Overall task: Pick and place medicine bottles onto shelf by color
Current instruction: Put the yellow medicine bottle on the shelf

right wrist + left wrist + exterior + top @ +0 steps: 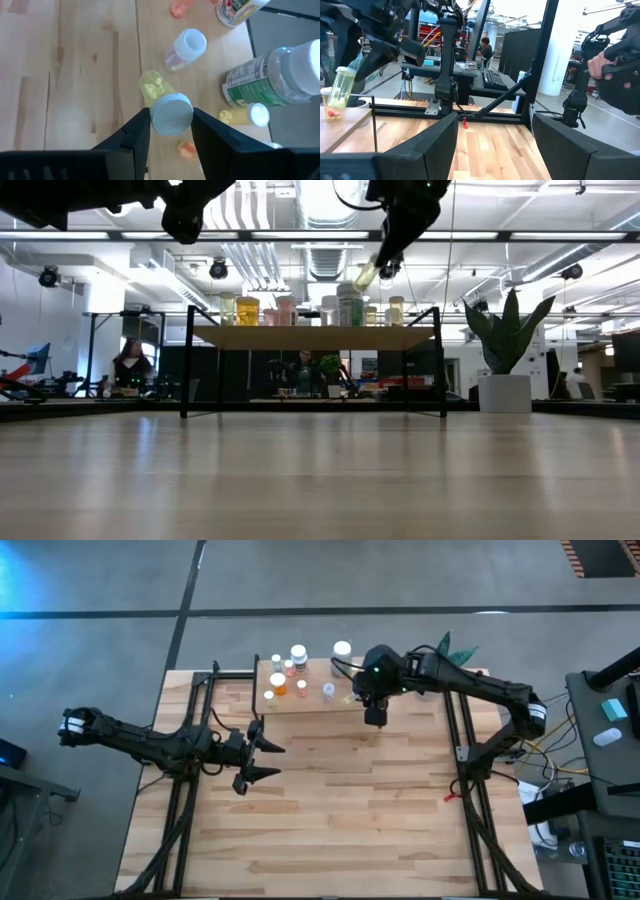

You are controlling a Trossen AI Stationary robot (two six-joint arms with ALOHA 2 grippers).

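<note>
Our right gripper is clamped on the white cap of a yellow bottle, one dark finger on each side of the cap. The bottle hangs away from the wrist, so its long axis runs down at a slant from the cap towards the shelf below, with yellow pills showing through the clear body. In the low view the bottle looks slightly tilted and its base seems to ride above the tops of the bottles already standing there, though the angle there is poor and we cannot be sure of the gap.

From above, the right gripper sits over the shelf's front edge towards its right end, and the shelf lies at the far side of the table. The bare board under the held bottle is what matters: we judge the next move to be a plain lowering along that same axis, with a clear white-capped bottle near on one side and a yellow one standing near on the other. A large green-label bottle stands close too, so a sideways drift could knock one.

Our left gripper waits with fingers spread wide, holding nothing, well apart from the shelf over the table's left middle; the right arm is plainly the nearer one
</note>
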